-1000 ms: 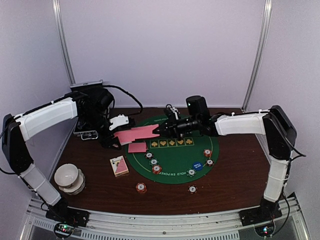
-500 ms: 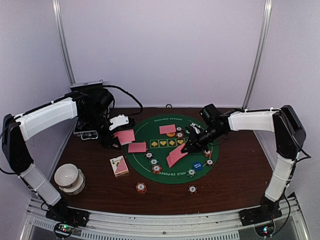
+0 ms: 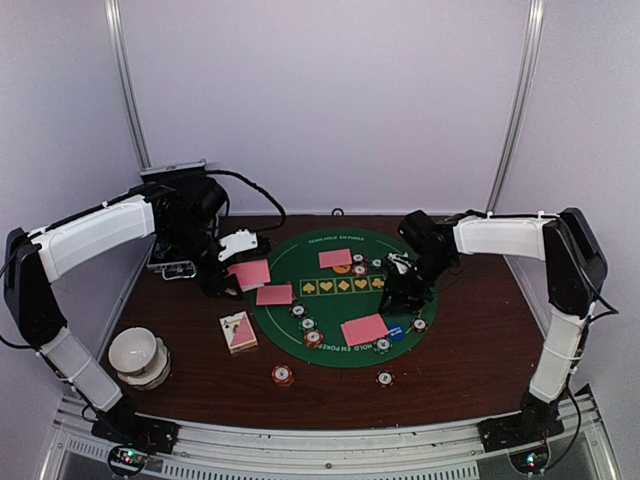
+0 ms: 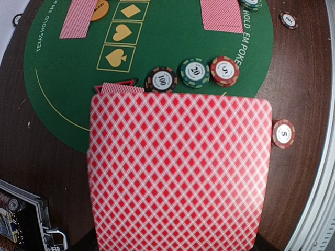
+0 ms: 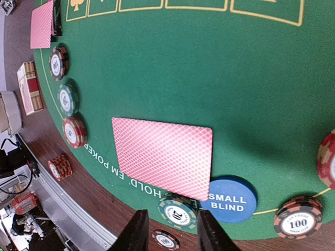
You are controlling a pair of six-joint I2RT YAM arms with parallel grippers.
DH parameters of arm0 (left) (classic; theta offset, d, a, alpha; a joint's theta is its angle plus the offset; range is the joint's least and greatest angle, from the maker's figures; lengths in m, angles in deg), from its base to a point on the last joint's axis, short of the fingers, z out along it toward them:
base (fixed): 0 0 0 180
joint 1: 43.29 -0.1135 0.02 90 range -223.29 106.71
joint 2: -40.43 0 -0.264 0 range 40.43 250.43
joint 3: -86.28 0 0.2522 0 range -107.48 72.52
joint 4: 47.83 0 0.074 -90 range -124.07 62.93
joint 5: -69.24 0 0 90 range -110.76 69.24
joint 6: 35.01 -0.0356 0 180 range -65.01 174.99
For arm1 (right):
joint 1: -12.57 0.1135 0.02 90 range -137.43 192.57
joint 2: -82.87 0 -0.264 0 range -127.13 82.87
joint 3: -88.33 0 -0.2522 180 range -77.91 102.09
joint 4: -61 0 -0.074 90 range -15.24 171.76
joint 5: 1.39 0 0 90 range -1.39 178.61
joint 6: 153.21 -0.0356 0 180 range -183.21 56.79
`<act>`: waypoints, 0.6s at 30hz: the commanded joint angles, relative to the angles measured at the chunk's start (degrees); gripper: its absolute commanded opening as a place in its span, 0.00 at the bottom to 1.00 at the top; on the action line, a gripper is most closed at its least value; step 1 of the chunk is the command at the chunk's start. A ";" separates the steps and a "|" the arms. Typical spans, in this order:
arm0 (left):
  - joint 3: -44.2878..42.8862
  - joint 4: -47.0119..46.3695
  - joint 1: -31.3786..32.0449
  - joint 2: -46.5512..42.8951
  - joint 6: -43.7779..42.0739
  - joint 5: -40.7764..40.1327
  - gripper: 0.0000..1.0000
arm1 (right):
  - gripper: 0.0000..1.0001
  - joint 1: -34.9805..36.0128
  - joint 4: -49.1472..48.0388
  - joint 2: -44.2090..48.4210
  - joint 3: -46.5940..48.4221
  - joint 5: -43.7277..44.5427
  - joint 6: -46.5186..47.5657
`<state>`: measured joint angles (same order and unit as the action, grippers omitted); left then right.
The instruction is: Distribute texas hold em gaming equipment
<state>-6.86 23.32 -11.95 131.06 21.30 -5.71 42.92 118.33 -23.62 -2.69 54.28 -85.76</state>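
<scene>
The right hand (image 5: 170,232) is standing half open, empty (released just now); its pink-backed rectangular playing card (image 5: 162,157) is lying dealt on the round green felt mat (image 5: 209,78). The left hand (image 3: 222,272) is gripping the pink-backed deck (image 4: 178,172).

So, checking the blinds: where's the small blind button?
Top view: button at the near-right edge of the mat, just right of the nearest card, by a green chip.

The pink-backed playing card (image 5: 162,154), held tilted before, now lies flat on the round green mat (image 5: 209,78); the right gripper (image 5: 171,217) has let go.
</scene>
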 commanded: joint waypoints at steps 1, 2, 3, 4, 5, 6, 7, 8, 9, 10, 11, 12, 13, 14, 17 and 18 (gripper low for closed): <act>-0.85 -0.26 -0.24 -0.39 -0.94 1.80 0.00 | 0.39 -0.12 6.12 3.13 4.52 7.77 3.02; -0.87 -0.28 -0.26 -0.35 -0.94 1.88 0.00 | 0.40 0.01 6.28 3.79 5.21 8.06 2.82; -0.95 -0.34 -0.27 -0.24 -0.94 1.91 0.00 | 0.40 0.23 5.89 4.43 5.74 7.69 2.45; -0.96 -0.27 -0.29 -0.20 -0.89 2.03 0.00 | 0.39 0.57 5.34 4.96 6.13 7.29 1.93; -0.96 -0.26 -0.30 -0.19 -0.85 2.08 0.00 | 0.39 0.92 5.04 5.22 6.63 6.84 1.49; -0.96 -0.26 -0.24 -0.19 -0.85 2.07 0.00 | 0.39 1.12 4.81 5.29 7.09 6.26 1.05; -0.96 -0.26 -0.30 -0.19 -0.84 2.08 0.00 | 0.40 1.34 4.63 5.18 7.37 5.77 0.78; -0.96 -0.28 -0.23 -0.19 -0.85 1.98 0.00 | 0.40 1.56 4.25 4.90 7.36 5.42 0.42; -0.96 -0.26 -0.22 -0.27 -0.85 2.00 0.00 | 0.41 1.89 3.79 4.57 7.27 5.15 0.14; -0.88 -0.26 -0.28 -0.34 -0.85 2.06 0.00 | 0.42 2.64 3.01 4.02 7.11 4.69 -0.32; -0.87 -0.26 -0.28 -0.44 -0.85 2.21 0.00 | 0.43 3.33 2.13 3.59 7.05 3.69 -0.92; -0.87 -0.26 -0.25 -0.52 -0.85 2.26 0.00 | 0.46 4.33 0.60 3.18 6.98 2.06 -1.82; -0.87 -0.21 -0.24 -0.54 -0.78 2.24 0.00 | 0.49 5.55 -1.60 3.01 6.84 0.25 -3.68; -0.91 -0.15 -0.22 -0.54 -0.76 2.16 0.00 | 0.53 6.72 -4.55 3.13 6.79 -1.68 -5.54; -0.83 -0.17 -0.29 -0.83 -0.67 2.06 0.00 | 0.67 9.41 -16.74 4.02 5.98 -7.21 -13.70; -0.79 -0.17 -0.24 -0.84 -0.66 2.15 0.00 | 0.71 10.11 -21.84 4.32 5.42 -8.19 -16.84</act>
<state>-6.86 23.58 -11.95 131.06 21.01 -5.10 50.00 113.92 -20.54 3.59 53.58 -91.53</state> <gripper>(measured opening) 0.675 0.656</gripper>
